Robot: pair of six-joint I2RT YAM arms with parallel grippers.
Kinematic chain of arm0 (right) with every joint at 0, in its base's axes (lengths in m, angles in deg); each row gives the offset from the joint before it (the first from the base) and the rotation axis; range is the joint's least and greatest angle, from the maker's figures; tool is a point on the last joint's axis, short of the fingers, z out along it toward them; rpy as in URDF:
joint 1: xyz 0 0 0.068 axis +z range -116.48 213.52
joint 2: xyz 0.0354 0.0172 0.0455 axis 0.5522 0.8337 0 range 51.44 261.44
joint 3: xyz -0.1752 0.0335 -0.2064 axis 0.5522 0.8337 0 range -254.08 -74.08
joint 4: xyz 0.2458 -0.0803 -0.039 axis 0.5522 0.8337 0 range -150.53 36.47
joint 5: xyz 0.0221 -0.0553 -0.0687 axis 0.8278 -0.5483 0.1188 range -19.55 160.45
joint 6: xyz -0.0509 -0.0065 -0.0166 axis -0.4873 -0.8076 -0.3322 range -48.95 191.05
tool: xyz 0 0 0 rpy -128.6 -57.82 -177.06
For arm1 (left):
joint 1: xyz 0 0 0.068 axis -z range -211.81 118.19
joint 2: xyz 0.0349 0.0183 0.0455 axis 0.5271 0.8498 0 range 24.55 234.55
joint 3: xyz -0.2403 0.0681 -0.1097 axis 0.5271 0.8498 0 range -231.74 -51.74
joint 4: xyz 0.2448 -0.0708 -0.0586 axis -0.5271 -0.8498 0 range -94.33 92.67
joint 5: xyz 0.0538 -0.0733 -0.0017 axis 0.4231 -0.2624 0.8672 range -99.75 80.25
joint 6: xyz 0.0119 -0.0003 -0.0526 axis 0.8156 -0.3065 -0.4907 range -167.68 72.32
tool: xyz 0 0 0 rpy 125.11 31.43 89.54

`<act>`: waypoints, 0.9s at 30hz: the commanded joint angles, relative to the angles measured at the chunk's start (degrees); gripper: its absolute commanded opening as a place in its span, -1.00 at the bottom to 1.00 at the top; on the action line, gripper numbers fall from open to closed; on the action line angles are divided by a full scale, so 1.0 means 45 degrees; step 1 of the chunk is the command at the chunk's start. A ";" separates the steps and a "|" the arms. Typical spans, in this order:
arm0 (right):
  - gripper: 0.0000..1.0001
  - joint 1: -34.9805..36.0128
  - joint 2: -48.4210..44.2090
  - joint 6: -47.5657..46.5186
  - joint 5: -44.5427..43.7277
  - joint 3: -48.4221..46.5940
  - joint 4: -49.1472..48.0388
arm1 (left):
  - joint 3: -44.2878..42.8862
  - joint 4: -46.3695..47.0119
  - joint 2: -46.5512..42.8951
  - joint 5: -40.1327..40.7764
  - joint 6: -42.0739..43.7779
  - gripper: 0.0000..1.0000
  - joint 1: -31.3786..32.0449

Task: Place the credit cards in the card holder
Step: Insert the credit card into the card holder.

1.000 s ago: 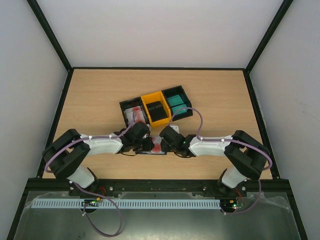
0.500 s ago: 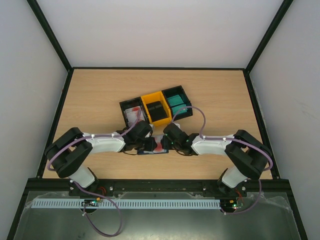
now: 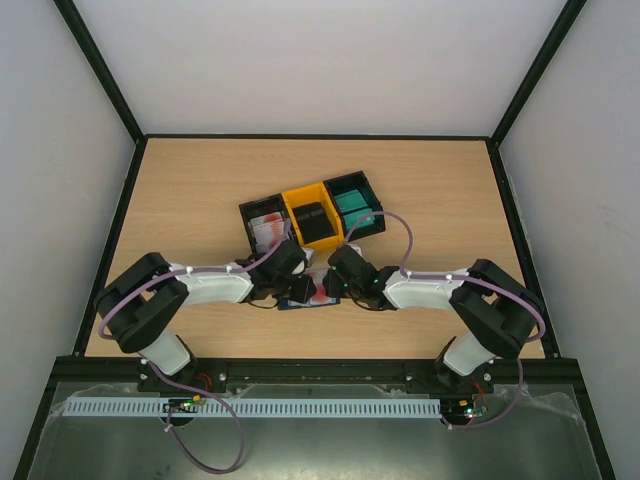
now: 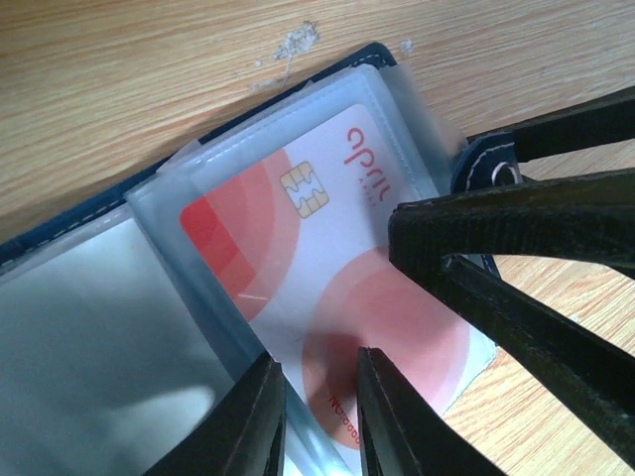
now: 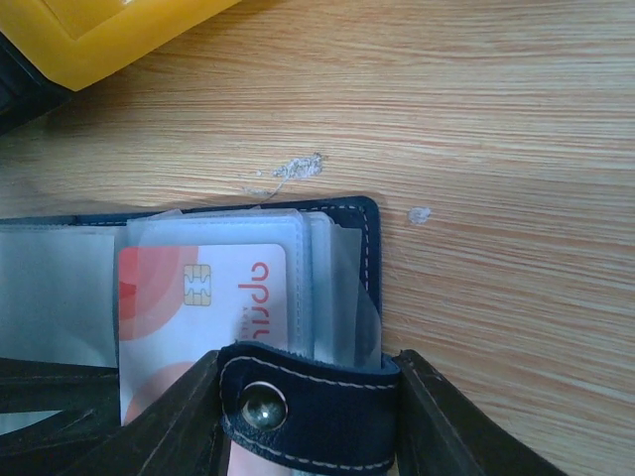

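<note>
Jaws of my left gripper (image 4: 322, 421) stand narrowly apart, tips over the near end of the credit card (image 4: 298, 228). Its red-blotched white face shows in the gap, and I cannot tell whether the tips press on it. The card's chip end lies under a clear sleeve (image 4: 189, 188) of the card holder (image 5: 369, 213), which is open on the table (image 5: 496, 119) between my wrists. My right gripper (image 5: 308, 421) is clamped on the snap tab (image 5: 298, 392). Just beyond stand the left black bin (image 3: 250, 212) with white-and-red cards (image 3: 268, 230), the yellow bin (image 3: 298, 198) with black cards (image 3: 313, 222), and the right black bin (image 3: 362, 183) with teal cards (image 3: 352, 203).
</note>
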 commanded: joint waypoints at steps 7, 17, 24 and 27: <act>-0.17 0.0075 -0.0487 -0.0016 -0.0729 -0.0130 0.0606 | -0.0016 -0.0587 -0.0846 0.0767 0.0111 -0.28 0.0157; -0.13 0.0072 -0.1266 -0.0099 -0.1117 -0.0356 0.1536 | 0.0428 -0.0403 -0.1454 0.1438 -0.1654 -0.41 0.0159; -0.13 0.0078 -0.1864 -0.0137 -0.0934 -0.0346 0.1654 | 0.0196 -0.0232 -0.0461 0.1526 -0.1818 -0.75 0.0155; -0.13 0.0080 -0.2066 -0.0162 -0.0802 -0.0378 0.1724 | 0.0190 -0.0202 -0.0203 0.1584 -0.1783 -0.81 0.0145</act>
